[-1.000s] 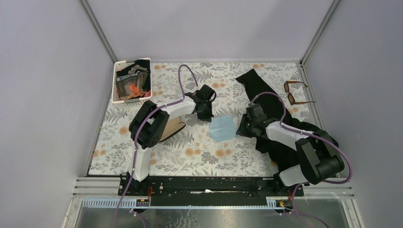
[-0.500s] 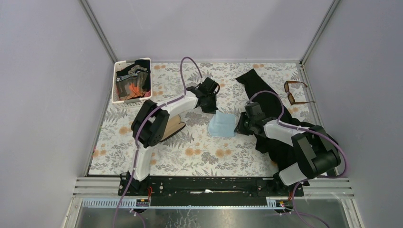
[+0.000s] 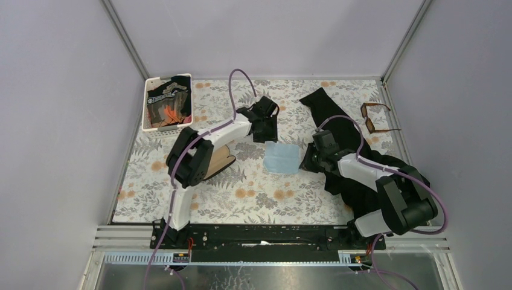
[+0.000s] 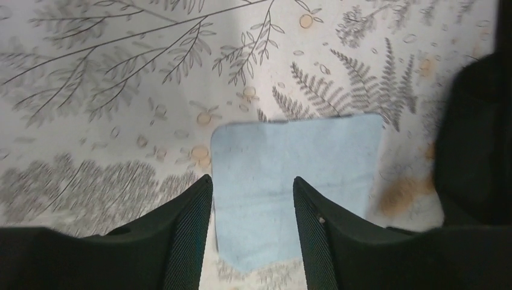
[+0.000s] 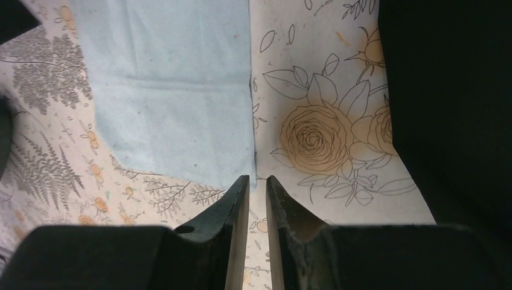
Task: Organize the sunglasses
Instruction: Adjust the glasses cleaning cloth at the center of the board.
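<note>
Top external: just released small light-blue square cloth (image 3: pixel 282 159), now flat; left gripper (image 4: pixel 252 187) jaws apart above it; right gripper (image 5: pixel 255 181) slim gap at cloth edge, gripping nothing; amber-framed dark-lens sunglasses (image 3: pixel 375 118) untouched, far right

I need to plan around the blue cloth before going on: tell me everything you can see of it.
The blue cloth is a roughly square piece of soft light-blue fabric with faint creases, lying flat on the flowered tablecloth mid-table. The open left gripper hangs over one edge; the nearly closed right gripper sits at a corner. Contact cannot be told.
</note>
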Motion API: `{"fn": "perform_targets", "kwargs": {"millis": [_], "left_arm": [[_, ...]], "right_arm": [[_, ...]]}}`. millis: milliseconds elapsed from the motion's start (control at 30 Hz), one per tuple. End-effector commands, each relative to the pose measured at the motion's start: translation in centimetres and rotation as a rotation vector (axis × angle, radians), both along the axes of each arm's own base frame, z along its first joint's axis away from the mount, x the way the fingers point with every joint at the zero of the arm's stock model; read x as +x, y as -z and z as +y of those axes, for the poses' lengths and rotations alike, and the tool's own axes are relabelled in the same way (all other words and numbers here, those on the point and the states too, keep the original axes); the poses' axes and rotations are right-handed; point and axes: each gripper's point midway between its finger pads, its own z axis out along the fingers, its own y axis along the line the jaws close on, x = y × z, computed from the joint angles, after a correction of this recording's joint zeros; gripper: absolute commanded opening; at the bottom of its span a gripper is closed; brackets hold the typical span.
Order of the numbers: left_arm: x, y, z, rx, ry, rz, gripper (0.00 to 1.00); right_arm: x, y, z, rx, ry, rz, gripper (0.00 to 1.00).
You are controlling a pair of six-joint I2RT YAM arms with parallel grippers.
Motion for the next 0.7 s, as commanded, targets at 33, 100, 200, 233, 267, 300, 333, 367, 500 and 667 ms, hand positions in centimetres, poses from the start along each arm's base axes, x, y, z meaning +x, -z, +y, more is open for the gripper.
{"fn": "perform_targets", "kwargs": {"millis": [33,100,200,233,267,300,333,367,500,667], "left_arm": [[-0.9,-5.7,1.8,-0.04,-0.031,-0.098,0.57],[-2.4,-5.5,2.4,-0.048,-0.026,-0.076,0.56],[-5.0,-3.9,3.1,-0.065,-0.015,-0.009,0.56],[-5.9,-3.3,3.3,-0.07,-0.017,0.009,0.56],[-6.5,-2.8,3.4,-0.075,-0.019,0.021,0.56],[-7.1,-2.2,3.6,-0.076,-0.022,0.033,0.56],[-7.6,-1.7,3.6,-0.082,-0.023,0.047,0.56],[-7.9,-1.2,3.5,-0.087,-0.02,0.059,0.55],[-8.9,0.5,2.8,-0.096,-0.009,0.099,0.53],[-9.0,2.0,2.1,-0.099,-0.01,0.122,0.46]], "right_arm": [[0.3,-2.3,0.4,0.034,0.004,-0.035,0.24],[0.5,-2.2,0.9,0.052,-0.003,-0.028,0.24],[0.6,-1.8,1.6,0.074,-0.012,-0.015,0.24],[0.6,-1.8,1.9,0.081,-0.015,-0.013,0.24],[0.6,-1.7,2.2,0.086,-0.02,-0.011,0.24],[0.6,-1.6,2.5,0.089,-0.026,-0.01,0.24],[0.6,-1.6,2.7,0.093,-0.029,-0.009,0.24],[0.6,-1.5,2.9,0.098,-0.035,-0.008,0.25],[0.4,-1.6,3.6,0.11,-0.052,-0.012,0.25],[1.1,-1.3,3.8,0.111,-0.044,-0.036,0.25]]}}
